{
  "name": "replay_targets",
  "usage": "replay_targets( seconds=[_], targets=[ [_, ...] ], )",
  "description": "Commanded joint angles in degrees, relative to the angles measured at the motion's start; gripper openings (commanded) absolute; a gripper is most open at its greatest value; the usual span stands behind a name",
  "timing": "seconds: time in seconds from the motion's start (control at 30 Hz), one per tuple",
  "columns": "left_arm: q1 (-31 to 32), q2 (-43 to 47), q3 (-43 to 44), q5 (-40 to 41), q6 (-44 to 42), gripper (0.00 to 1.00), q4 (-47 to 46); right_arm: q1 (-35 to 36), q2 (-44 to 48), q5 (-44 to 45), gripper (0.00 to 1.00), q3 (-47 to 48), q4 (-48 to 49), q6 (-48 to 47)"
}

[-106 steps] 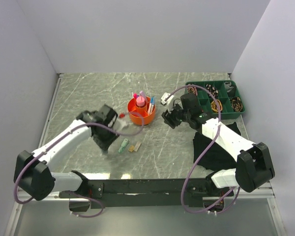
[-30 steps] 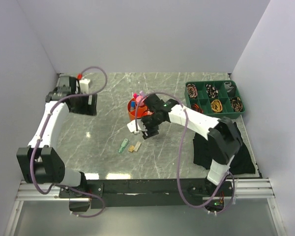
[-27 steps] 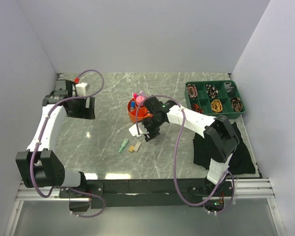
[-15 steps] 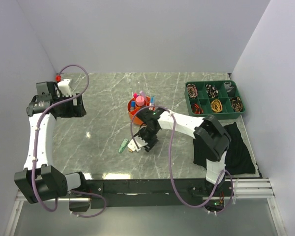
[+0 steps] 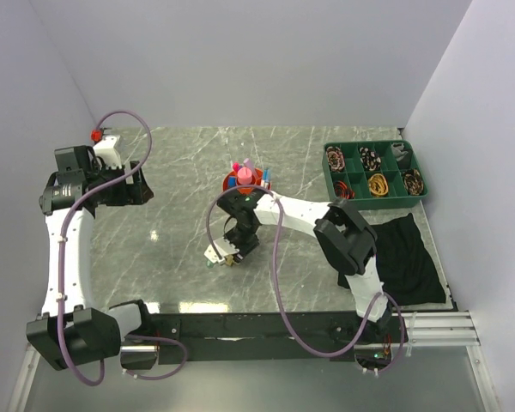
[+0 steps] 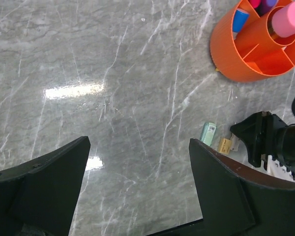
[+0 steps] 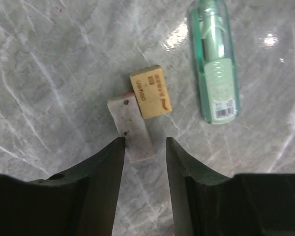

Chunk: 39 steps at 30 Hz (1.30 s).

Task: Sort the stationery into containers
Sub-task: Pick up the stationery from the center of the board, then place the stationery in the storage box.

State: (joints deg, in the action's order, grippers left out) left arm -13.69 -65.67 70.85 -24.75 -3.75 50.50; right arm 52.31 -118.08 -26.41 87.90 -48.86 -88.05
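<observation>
My right end effector [image 7: 143, 147] points down at the grey marble worktop [image 7: 49, 59] with its fingers [image 7: 101, 172] apart. The near end of a pale speckled rectangular eraser [image 7: 130, 129] lies between the tips. It sits close to my left finger and there is a gap on the other side, so nothing is clamped. Just beyond the tips, a yellow rectangular eraser [image 7: 150, 92] sits against the far end of the pale one. Further out and to the right lies a pale green clear-cased tube [image 7: 215, 64], apart from both erasers.

My left end effector [image 6: 137, 142] hangs over the worktop with its fingers spread wide, holding nothing. Ahead of it and to the right stands the round orange plastic pot [image 6: 231, 54]. A pink tube [image 6: 291, 18] stands in the pot's centre cup and a small blue cylinder [image 6: 241, 19] in an outer section. From above, that pot is just beyond my right end effector.
</observation>
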Motion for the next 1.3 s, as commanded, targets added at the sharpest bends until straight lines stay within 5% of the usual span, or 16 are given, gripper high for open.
replay_targets(
  seconds=[0.0, 0.1, 0.27, 0.4, 0.7, 1.23, 1.27],
  targets=[
    [-0.3, 2.1, -0.6, -2.2, 0.7, 0.88, -0.1, 1.8, -2.2, 3.2, 0.45, 2.3, -5.1, -0.5],
    [-0.4, 2.6, -1.3, -2.4, 1.0, 0.88, -0.5, 2.3, -1.7, 4.3, 0.45, 1.1, -7.5, -1.4],
    [-0.5, 3.0, -2.2, -2.7, 1.8, 0.88, -1.5, 2.3, -0.7, 4.5, 0.15, -0.1, -7.9, 0.8],
    [-0.5, 3.0, -3.7, -3.5, 1.7, 0.89, -1.7, 1.2, 4.2, 3.2, 0.04, 0.3, -7.8, 3.6],
    [-0.5, 2.5, -7.6, -5.1, 3.0, 0.89, -3.2, -3.2, 14.8, 3.3, 0.02, 4.2, -8.4, 7.7],
    [-1.2, -0.1, -5.4, -5.7, 3.4, 0.91, -4.8, -9.8, 7.0, 12.1, 0.02, 16.4, -0.8, 19.1],
    [-1.2, -0.2, -5.4, -6.0, 3.4, 0.99, -4.8, -9.9, 6.6, 12.1, 0.02, 16.7, -0.6, 19.8]
  ],
)
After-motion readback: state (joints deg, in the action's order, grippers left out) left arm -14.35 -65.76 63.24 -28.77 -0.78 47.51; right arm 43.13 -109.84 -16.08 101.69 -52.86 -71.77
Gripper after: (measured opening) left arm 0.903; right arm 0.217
